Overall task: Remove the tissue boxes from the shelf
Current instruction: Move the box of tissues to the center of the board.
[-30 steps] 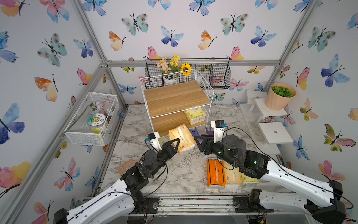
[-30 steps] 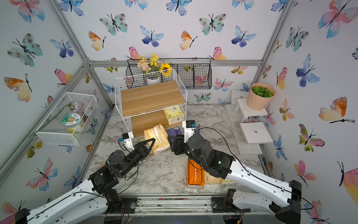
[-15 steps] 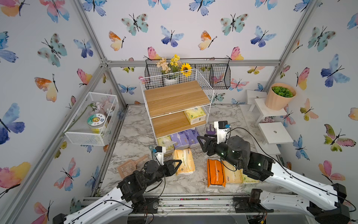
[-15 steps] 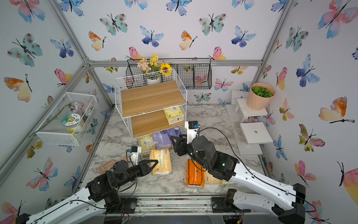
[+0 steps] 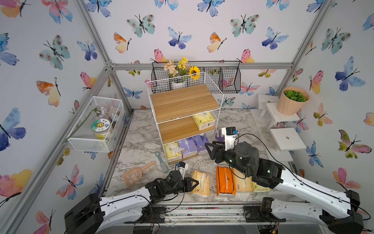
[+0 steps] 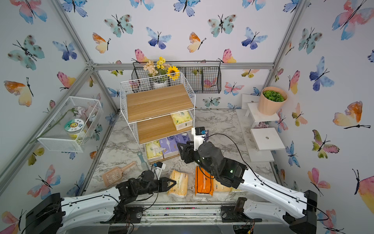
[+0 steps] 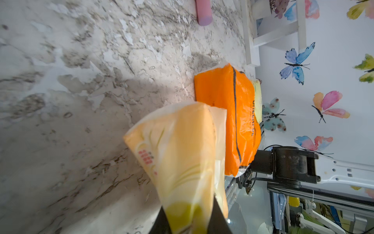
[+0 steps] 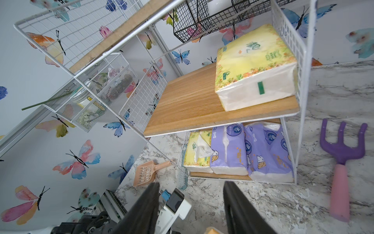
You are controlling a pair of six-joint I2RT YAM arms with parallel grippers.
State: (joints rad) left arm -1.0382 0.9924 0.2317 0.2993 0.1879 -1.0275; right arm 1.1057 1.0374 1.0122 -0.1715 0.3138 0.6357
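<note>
The left gripper (image 5: 196, 181) pinches the peach pack (image 5: 202, 184) before the shelf (image 5: 182, 101), probably to lay it down; the right gripper (image 5: 208, 151), spread, aims at the shelf.

Shelf (image 5: 182, 103) holds four tissue packs (image 5: 203, 121); peach pack (image 5: 201, 183) and three more lie outside.

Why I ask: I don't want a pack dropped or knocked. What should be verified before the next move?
1. Left gripper shut on the peach tissue pack: ok.
2. That pack fully down on the marble tabletop: cannot tell.
3. Visible gap between it and the orange tissue pack: ok.
4. Right gripper open, empty, facing the shelf: ok.
5. Shelf emptied: not ok; a pale yellow pack lies on the middle board, an opened yellow pack and two purple packs on the bottom board.
</note>
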